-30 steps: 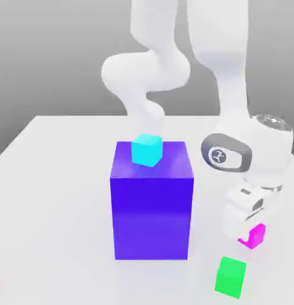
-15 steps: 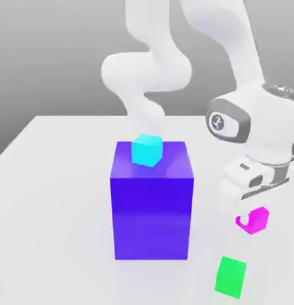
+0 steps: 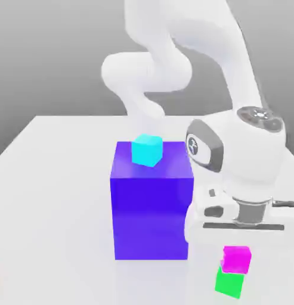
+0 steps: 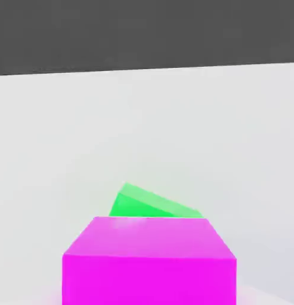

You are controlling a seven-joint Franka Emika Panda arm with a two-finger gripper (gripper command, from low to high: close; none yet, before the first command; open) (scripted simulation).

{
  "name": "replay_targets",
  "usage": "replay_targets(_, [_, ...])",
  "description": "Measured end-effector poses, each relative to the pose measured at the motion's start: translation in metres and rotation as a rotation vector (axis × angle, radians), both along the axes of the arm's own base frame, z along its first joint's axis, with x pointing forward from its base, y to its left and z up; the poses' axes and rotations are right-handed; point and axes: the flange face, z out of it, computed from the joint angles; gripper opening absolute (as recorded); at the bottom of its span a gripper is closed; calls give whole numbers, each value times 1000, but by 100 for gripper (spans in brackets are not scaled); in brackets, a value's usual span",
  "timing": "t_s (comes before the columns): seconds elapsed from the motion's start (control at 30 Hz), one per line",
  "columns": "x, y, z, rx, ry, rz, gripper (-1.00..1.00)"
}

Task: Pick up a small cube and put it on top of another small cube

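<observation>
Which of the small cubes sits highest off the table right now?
The cyan cube, perched on top of the big blue block. The pink cube is much lower, just above the green cube, which is lowest.

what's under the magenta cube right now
The green cube sits directly beneath the magenta cube, on the white table. The magenta cube covers most of its top, so whether the two touch is hidden.

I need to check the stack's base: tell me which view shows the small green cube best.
The exterior view. There the small green cube shows its front face, under the small magenta cube, beside the big blue-purple block. In the hand view a green wedge peeks from behind the magenta cube.
</observation>
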Motion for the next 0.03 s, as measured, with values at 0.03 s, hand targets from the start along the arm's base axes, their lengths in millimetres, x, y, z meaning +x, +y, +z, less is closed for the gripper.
replay_targets(0.03, [0,0,0,0,0,0,100])
